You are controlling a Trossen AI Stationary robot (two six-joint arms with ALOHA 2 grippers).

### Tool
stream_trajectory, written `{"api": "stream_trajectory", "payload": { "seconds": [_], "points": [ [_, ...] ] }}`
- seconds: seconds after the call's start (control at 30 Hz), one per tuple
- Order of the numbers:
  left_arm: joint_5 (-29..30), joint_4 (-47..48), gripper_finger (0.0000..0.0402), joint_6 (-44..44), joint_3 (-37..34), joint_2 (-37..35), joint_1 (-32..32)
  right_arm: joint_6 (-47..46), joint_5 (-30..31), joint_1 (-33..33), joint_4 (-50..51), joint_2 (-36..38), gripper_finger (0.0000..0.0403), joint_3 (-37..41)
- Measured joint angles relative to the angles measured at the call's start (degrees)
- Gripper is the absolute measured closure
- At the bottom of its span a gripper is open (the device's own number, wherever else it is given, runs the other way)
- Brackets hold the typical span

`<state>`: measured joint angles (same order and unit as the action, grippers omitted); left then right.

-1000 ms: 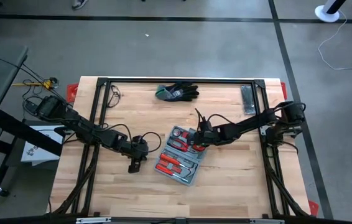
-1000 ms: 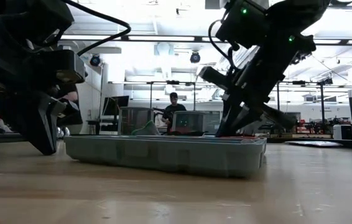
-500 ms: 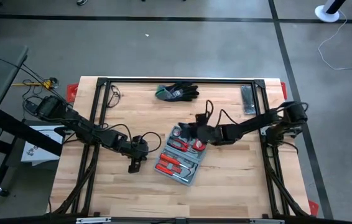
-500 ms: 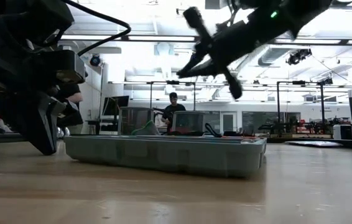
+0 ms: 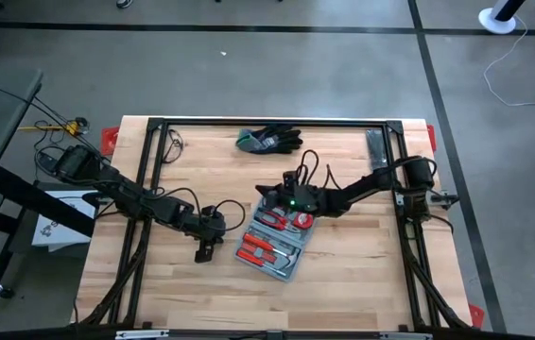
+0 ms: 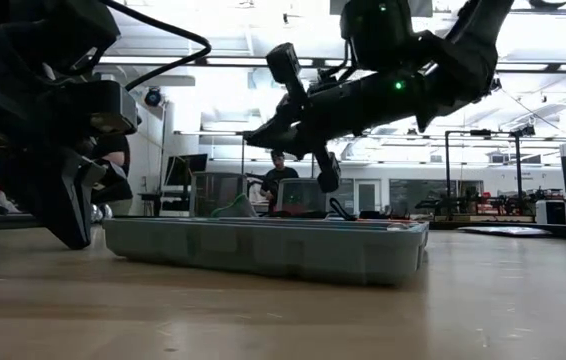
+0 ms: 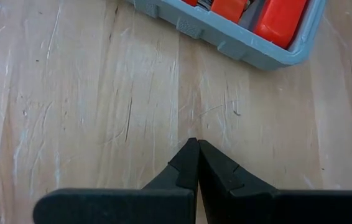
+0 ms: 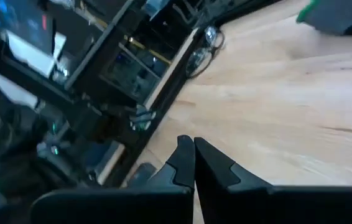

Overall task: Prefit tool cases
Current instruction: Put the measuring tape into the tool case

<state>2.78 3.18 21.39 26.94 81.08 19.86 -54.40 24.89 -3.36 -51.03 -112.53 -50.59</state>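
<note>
Near the middle of the table (image 5: 343, 283), slightly toward its right edge, the tool case (image 5: 275, 234) lies open and flat, red-handled tools seated in its moulded recesses. It sits askew to the table edges, well apart from the gloves (image 5: 269, 140) at the far edge and the dark flat bar (image 5: 378, 149) near the far right corner.

Change noted over the last second: the right gripper (image 5: 266, 190) was down at the far half of the case, then lifted and swung across. It now hovers clear above the case's far left corner, fingers together and holding nothing; the low view confirms it well above the tray wall. The case itself has not shifted between pictures.

The left gripper (image 5: 203, 253) has not moved. It rests at the table surface just beside the case's left side, not touching it, fingers (image 7: 191, 163) pressed together and empty; its wrist view shows bare wood and the case corner (image 7: 269, 37) ahead.

Judgement: the right arm has finished a contact with the tools or tray and is repositioning. Tools appear seated; whether each is fully pressed home cannot be told. The case remains unclosed, so the prefit is likely partway along.
</note>
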Motion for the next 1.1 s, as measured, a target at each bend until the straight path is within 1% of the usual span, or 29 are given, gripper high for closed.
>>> {"api": "stream_trajectory", "payload": {
  "seconds": [0.13, 0.3, 0.4, 0.5, 0.6, 0.7, 0.77, 0.83, 0.9, 0.97, 1.0, 1.03, 1.1],
  "points": [
    [-0.52, 0.0, 0.0402, -0.07, 0.0, 0.0, 0.0, -0.27, -1.43, -0.04, 1.0, -2.08, 0.0403, -0.04],
    [-0.56, 0.0, 0.0402, -0.08, 0.0, 0.0, 0.0, -5.58, -1.75, -0.55, -5.84, -8.37, 0.0403, -0.29],
    [-0.59, 0.02, 0.0401, -0.09, 0.0, 0.0, 0.0, -9.23, -2.29, -0.76, -9.09, -10.24, 0.0403, -0.35],
    [-0.59, 0.0, 0.0402, -0.05, 0.0, -0.01, 0.0, -6.61, -1.86, -1.02, -13.26, -9.81, 0.0403, -0.04],
    [-0.54, 0.01, 0.0402, -0.07, 0.0, 0.0, 0.0, -3.22, -0.68, -1.03, -13.2, -7.69, 0.0403, -0.58],
    [-0.54, 0.02, 0.0401, -0.07, 0.0, -0.02, 0.0, 0.8, -0.31, -1.16, -14.42, -5.52, 0.0403, -2.78],
    [-0.55, 0.0, 0.0401, -0.06, 0.0, -0.02, 0.0, 2.81, -0.23, -1.23, -12.36, -5.21, 0.0403, -3.89],
    [-0.58, 0.0, 0.0401, -0.02, 0.0, 0.0, 0.0, 2.96, -0.3, -1.25, -7.06, -5.25, 0.0403, -5.15],
    [-0.59, 0.02, 0.0402, -0.02, 0.0, 0.0, 0.0, 0.52, -0.32, -1.29, 0.16, -5.21, 0.0403, -6.05],
    [-0.59, 0.04, 0.0402, -0.01, 0.0, -0.01, 0.0, -4.27, -0.32, -1.45, 7.78, -5.83, 0.0403, -5.86],
    [-0.59, 0.04, 0.0401, -0.02, 0.0, -0.02, 0.0, -5.1, -0.2, -1.66, 9.11, -6.47, 0.0403, -5.24],
    [-0.59, 0.03, 0.0402, -0.02, 0.0, -0.02, 0.0, -7.35, -1.05, -1.77, 8.79, -6.59, 0.0403, -5.01],
    [-0.59, 0.01, 0.0402, -0.04, 0.0, -0.01, 0.0, -8.6, -2.74, -1.77, 6.95, -6.51, 0.0403, -4.06]
  ]
}}
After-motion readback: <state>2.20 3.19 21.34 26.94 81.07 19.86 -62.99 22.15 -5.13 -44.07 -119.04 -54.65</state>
